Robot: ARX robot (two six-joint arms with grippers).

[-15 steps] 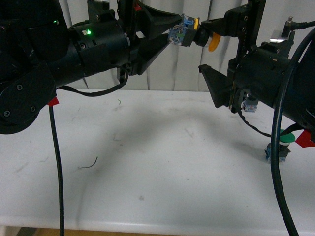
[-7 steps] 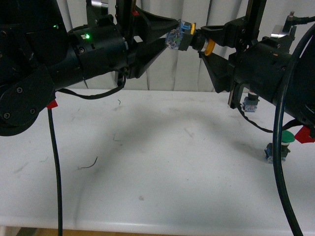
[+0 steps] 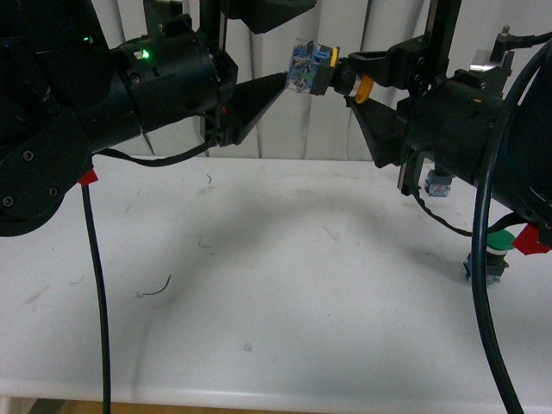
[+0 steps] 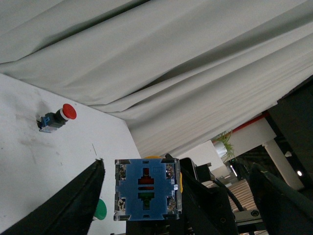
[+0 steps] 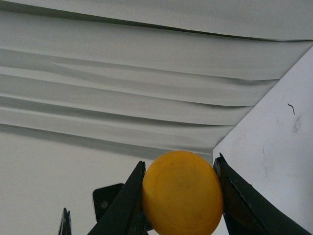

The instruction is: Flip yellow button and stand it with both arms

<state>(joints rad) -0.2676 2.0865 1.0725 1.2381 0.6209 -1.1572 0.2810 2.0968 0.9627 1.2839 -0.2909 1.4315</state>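
The yellow button (image 3: 312, 69) hangs high above the white table (image 3: 259, 293), lying sideways with its blue base toward my left arm. My right gripper (image 3: 352, 79) is shut on its yellow cap and black neck. In the right wrist view the round yellow cap (image 5: 182, 191) sits pinched between the two black fingers (image 5: 129, 198). My left gripper (image 3: 297, 43) is open, its fingers spread above and below the blue base without touching it. The left wrist view faces the square blue base (image 4: 146, 188) head-on, with a finger (image 4: 73, 205) well off to each side.
A green-capped button (image 3: 496, 250) stands on the table at the right, partly behind a black cable (image 3: 483, 285). A red-capped button (image 4: 58, 117) stands on the table by the grey curtain (image 4: 146, 73). Another cable (image 3: 97, 293) hangs down at the left.
My left gripper has opened off the button's blue base, its upper finger swinging up. The button stays in the right gripper, now a little further left.
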